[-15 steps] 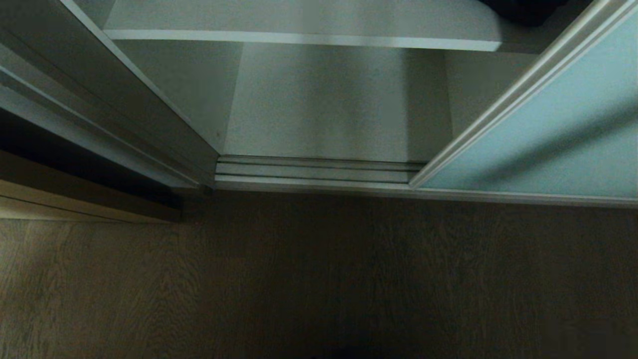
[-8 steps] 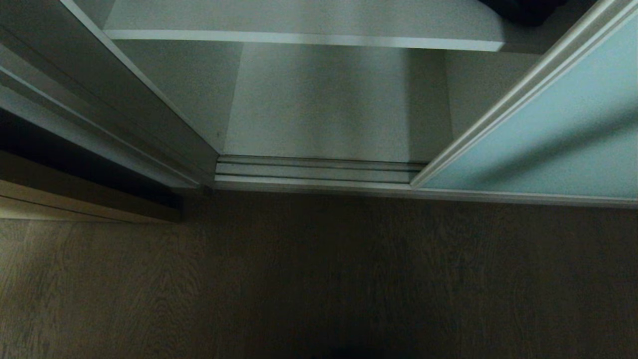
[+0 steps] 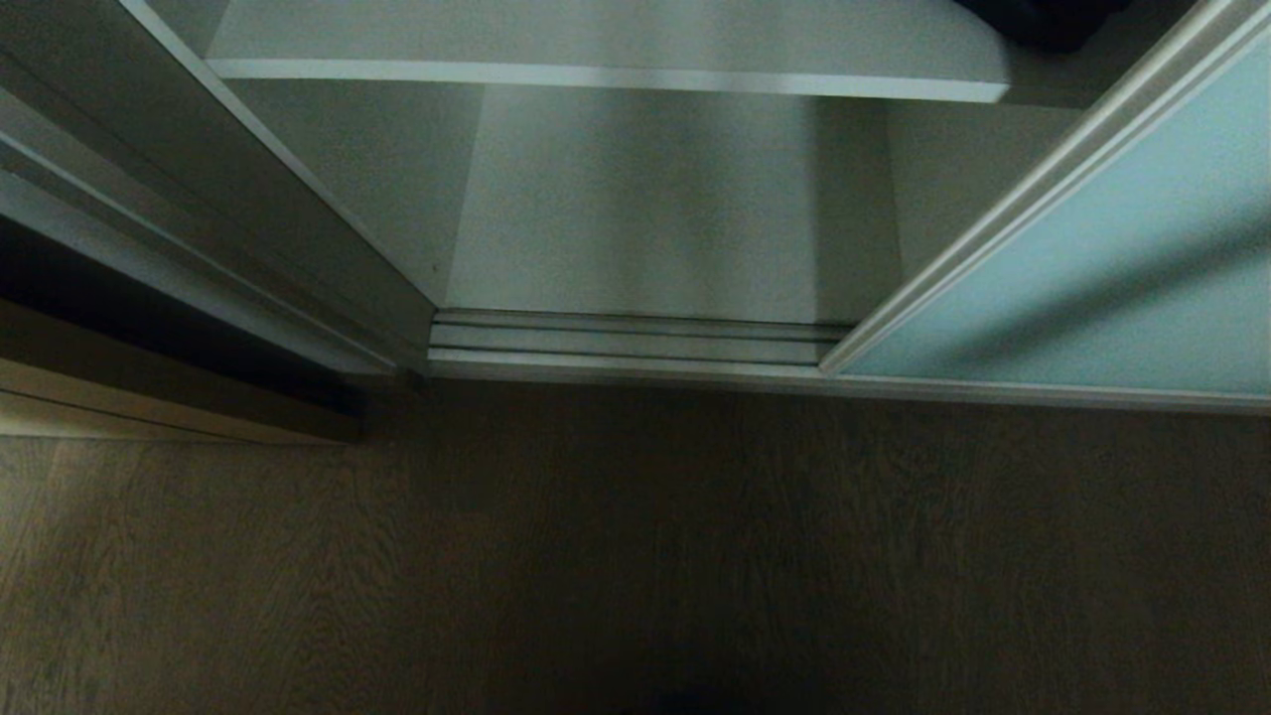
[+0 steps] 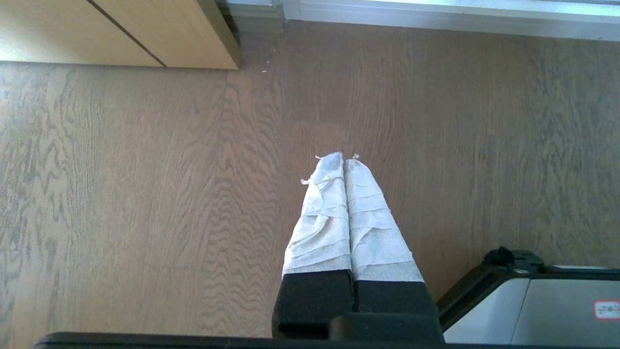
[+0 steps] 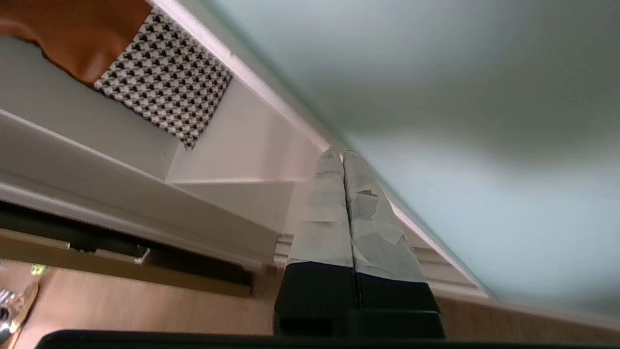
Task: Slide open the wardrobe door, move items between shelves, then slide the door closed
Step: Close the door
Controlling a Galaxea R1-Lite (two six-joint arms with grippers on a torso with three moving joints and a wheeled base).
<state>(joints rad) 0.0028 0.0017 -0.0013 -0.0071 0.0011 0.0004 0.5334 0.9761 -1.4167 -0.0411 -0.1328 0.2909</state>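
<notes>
Head view: sliding wardrobe door [image 3: 1072, 288] slid partway right, opening clear; white shelf [image 3: 596, 60] above track; dark item [image 3: 1043, 20] at shelf's far right, barely seen. Neither arm visible.

Left wrist view: left gripper [image 4: 344, 162] over wood floor [image 4: 145, 194], fingers pressed together, empty, parked.

Right wrist view: right gripper [image 5: 341, 155] with fingers closed, holding nothing, tips just beside door frame edge; houndstooth cloth [image 5: 167, 85] well beyond fingertips, inside wardrobe. Step judged: door-opening ending, or reach starting. Next: spread fingers, reach to cloth.
</notes>
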